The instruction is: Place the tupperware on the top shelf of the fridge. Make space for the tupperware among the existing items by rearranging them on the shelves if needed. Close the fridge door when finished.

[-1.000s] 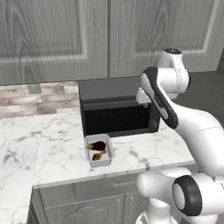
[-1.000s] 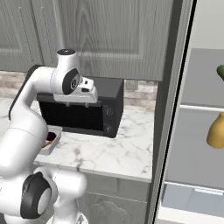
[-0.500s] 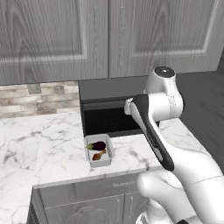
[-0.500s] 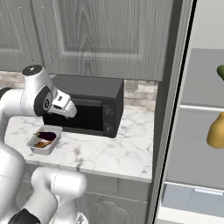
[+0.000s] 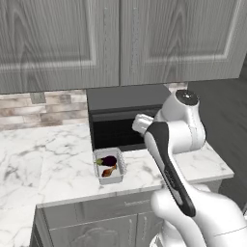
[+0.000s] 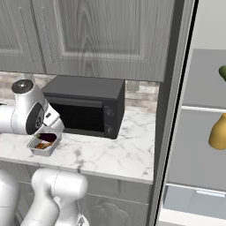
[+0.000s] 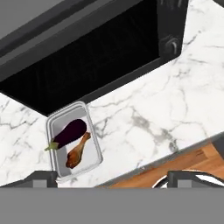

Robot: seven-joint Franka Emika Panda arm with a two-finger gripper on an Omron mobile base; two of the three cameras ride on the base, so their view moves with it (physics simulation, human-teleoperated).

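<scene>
Change: arm has swung down and left over last sec; wrist was up level w/ the microwave point(image 5: 126, 116) top, now sits low in front of its door, near the tupperware point(image 5: 109, 166). Base cams unchanged, so it's the arm that moved, not the scene.
Meaning: looks like approach for the pickup; nothing grasped yet, task barely begun.
Tool: tool point(image 7: 111, 177) hangs over the desk point(image 5: 43, 159) front edge, tips far apart at bottom of hand view, nothing between them, so spread wide. Box lies up-left of the tool's midline there, not yet centred.
Tupperware: on the desk just in front of the microwave's left part, almost touching it. Clear, lidless; holds a purple eggplant point(image 7: 69, 133) and a brown drumstick point(image 7: 77, 151) side by side.
Fridge: fridge point(image 6: 207, 110) to the right, door point(image 6: 172, 110) open, seen edge-on from right base view. Top shelf point(image 6: 204, 108) pale front edge visible; orange-yellow bottle point(image 6: 218, 132) stands below it, a green item point(image 6: 223, 73) above it at the pic's edge, cut off.
In the way: microwave close behind the box, so little room on the far side; a descent from above prob. safest. Thin rim, loose food: tilt could spill. Door edge stands between desk and shelves, so arm must carry round it.
Shelf space: can't tell yet, most of the interior is out of frame.
</scene>
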